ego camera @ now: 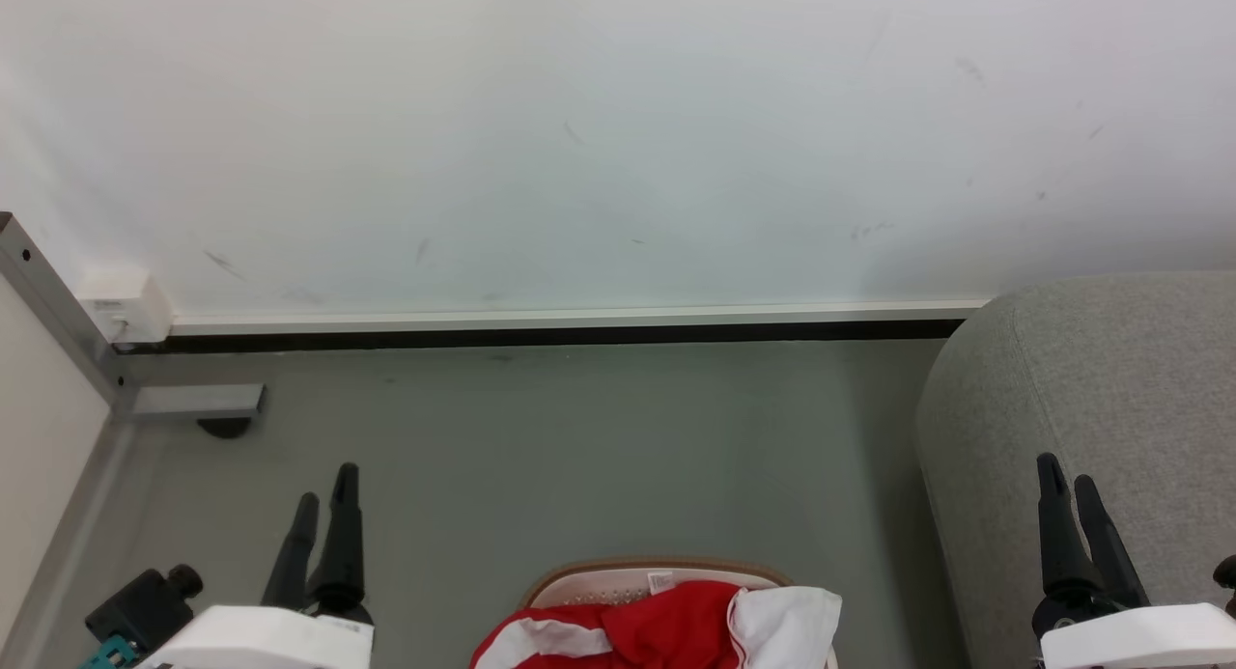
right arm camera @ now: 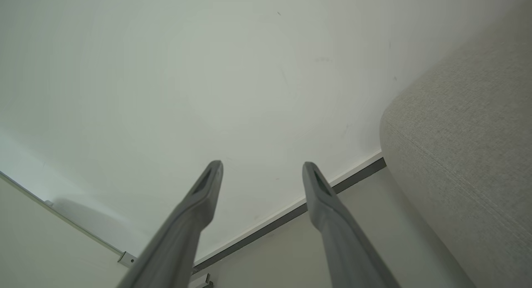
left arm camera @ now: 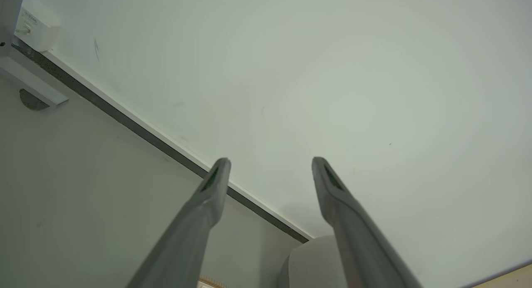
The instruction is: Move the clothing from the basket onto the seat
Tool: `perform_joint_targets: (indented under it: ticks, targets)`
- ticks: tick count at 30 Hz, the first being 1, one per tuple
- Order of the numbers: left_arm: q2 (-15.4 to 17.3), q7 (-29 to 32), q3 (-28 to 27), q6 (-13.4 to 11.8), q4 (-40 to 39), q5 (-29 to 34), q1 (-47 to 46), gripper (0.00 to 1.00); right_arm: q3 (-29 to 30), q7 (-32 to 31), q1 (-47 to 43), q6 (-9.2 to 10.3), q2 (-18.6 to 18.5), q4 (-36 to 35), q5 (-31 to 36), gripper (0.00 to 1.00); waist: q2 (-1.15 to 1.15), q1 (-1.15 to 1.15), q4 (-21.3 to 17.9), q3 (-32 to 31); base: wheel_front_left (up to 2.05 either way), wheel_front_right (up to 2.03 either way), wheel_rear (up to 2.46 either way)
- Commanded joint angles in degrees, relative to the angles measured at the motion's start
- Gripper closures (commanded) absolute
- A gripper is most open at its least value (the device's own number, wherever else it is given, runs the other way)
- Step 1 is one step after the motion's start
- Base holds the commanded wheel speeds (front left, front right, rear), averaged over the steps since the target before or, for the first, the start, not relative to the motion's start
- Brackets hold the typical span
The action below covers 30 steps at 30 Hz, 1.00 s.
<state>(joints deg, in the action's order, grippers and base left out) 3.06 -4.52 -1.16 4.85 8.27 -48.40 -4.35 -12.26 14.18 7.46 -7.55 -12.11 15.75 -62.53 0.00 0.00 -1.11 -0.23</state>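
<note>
The red clothing with white panels lies heaped in the basket, whose tan rim shows at the bottom middle of the head view. The grey seat stands at the right; its rounded end fills the right side of the right wrist view, and a small part of the seat shows low in the left wrist view. My left gripper is raised at the lower left, open and empty, left of the basket. My right gripper is raised in front of the seat, open and empty.
A white wall with a dark baseboard runs across the back. A metal frame leg and a small white box sit at the left. Grey floor lies between the basket and the wall.
</note>
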Motion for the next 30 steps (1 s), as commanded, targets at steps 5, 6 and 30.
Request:
perform_joint_targets:
  ticks: [5,6,30]
  targets:
    - [0.9,-1.3,0.8,0.1,0.1,7.5,-0.4,0.00,1.5,0.3,1.8,0.05,0.9,1.4,7.8,0.00,0.00,0.00,-0.1,-0.2,0.00,0.00,0.00]
    - [0.9,-1.5,0.9,0.0,0.2,8.4,-0.3,0.00,1.5,0.3,1.9,0.05,1.1,1.8,8.9,0.00,0.00,0.00,-0.2,-0.2,0.00,0.00,0.00]
    - [1.3,-5.2,2.7,0.5,1.6,24.4,-0.5,0.00,3.1,0.5,3.3,0.07,4.5,5.7,28.8,0.00,0.00,0.00,-0.5,-0.1,0.00,0.00,0.00]
